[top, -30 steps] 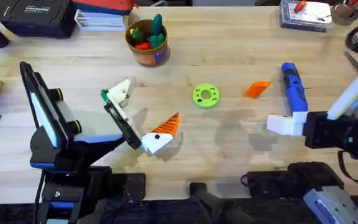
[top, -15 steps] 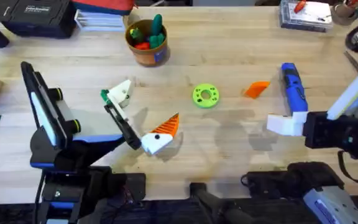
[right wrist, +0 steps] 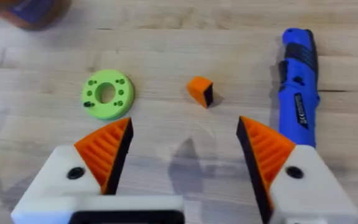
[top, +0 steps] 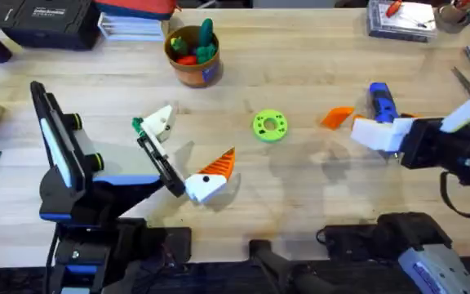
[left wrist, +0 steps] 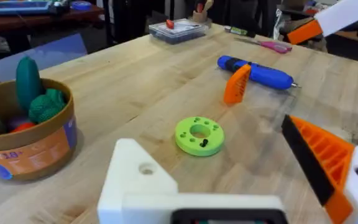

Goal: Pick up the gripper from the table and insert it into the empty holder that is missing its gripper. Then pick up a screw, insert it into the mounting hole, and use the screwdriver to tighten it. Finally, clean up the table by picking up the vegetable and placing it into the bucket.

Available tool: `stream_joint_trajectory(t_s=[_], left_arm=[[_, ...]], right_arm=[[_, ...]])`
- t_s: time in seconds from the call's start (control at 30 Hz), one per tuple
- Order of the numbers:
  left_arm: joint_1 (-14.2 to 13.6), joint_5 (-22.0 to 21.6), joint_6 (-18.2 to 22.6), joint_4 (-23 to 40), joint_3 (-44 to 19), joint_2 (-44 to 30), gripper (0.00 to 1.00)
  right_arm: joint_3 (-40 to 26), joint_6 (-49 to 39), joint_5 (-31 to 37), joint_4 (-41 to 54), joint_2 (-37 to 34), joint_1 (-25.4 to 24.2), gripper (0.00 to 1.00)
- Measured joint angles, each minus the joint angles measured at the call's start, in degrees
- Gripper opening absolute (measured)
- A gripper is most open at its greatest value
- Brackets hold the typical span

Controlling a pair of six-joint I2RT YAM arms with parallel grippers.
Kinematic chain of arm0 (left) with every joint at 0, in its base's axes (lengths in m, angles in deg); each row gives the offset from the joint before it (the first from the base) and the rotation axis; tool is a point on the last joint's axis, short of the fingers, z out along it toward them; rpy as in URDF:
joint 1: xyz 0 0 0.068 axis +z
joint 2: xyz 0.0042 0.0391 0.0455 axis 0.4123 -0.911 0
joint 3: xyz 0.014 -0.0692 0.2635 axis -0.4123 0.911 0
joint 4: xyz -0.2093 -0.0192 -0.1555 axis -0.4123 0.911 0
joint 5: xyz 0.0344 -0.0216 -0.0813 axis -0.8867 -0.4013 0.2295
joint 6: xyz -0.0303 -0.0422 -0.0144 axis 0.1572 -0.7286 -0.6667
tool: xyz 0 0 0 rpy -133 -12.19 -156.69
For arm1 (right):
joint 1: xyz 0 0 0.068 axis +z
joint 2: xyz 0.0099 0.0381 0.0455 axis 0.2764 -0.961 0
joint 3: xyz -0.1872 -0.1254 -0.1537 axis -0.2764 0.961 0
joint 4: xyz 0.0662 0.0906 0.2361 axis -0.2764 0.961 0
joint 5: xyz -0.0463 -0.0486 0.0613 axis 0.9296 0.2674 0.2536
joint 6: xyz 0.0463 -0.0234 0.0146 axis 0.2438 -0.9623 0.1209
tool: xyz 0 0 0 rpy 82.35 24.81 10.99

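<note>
Gripper (right wrist: 200, 91) lies loose on the table; our right gripper (right wrist: 184, 152), jaws apart, hovers above; we judge pickup comes next.

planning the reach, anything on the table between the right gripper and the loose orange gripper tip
No. In the right wrist view the gripper is open, and bare wood lies between it and the orange tip. The green disc and screwdriver sit off to either side.

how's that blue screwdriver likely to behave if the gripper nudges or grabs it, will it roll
The screwdriver lies flat on the table and looks round-bodied, so a sideways nudge would probably roll it. It looks rigid, so it should lift without bending. The open right gripper is beside it; a grip near one end might let it tilt.
</note>
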State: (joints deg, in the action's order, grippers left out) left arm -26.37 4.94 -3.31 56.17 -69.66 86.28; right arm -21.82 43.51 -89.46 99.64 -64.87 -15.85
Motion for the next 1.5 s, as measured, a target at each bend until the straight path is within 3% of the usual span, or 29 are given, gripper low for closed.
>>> stream_joint_trajectory(t_s=[0.33, 0.47, 0.63, 0.77, 0.97, 1.23, 1.33, 1.5], left_arm=[[0.0, 0.0, -0.2, 0.0, 0.0, 0.0, 0.985], [0.0, 0.0, -0.2, 0.0, 0.0, 0.0, 0.986], [0.0, 0.0, -0.2, 0.0, 0.0, 0.0, 0.986], [0.0, 0.0, -0.2, 0.0, 0.0, 0.0, 0.986], [0.0, 0.0, -0.2, 0.1, 0.0, 0.0, 0.986], [0.0, 0.0, -0.2, 0.1, 0.0, 0.0, 0.985], [0.0, 0.0, -0.2, 0.2, 0.0, 0.0, 0.986], [0.0, 0.0, -0.2, 0.2, 0.0, 0.0, 0.986]], right_arm=[[-0.5, -1.5, -2.2, -1.8, -2.1, 0.0, 0.994], [-4.0, -6.5, -2.2, 2.6, -11.3, 0.0, 0.994], [-14.3, -15.2, 0.4, 10.1, -27.8, 0.8, 0.994], [-20.2, -19.1, 3.9, 9.0, -38.9, 1.7, 0.994], [-20.9, -28.2, 5.8, 7.5, -47.8, 3.7, 0.994], [-20.9, -37.3, 7.2, 5.4, -54.0, 4.9, 0.993], [-20.9, -38.4, 7.5, 4.0, -55.2, 4.9, 0.921], [-20.9, -39.1, 7.7, 3.4, -55.7, 4.9, 0.661]])
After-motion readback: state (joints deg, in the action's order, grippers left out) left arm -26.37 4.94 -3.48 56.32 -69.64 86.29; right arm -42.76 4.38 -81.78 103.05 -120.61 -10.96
